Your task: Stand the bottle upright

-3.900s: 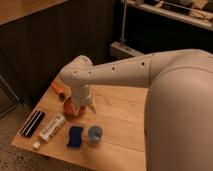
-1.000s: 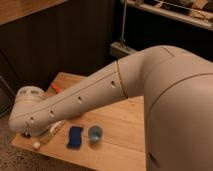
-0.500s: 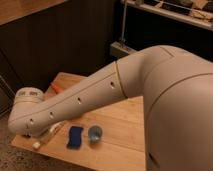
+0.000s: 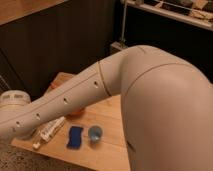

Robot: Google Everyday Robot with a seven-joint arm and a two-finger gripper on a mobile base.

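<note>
Jaws beyond left edge, unseen. Arm covers most of orange object and tube end.

Views: you have one camera view to work from.
Position: it sits high, behind the bulky white robot arm, looking over its shoulder.
Facing: forward and down onto the light wooden table, with the dark panelled wall beyond.
Nearness: the arm is very close and fills much of your frame; the table lies farther off.
Gripper: out of your frame, past the lower left edge where the arm runs off.
</note>
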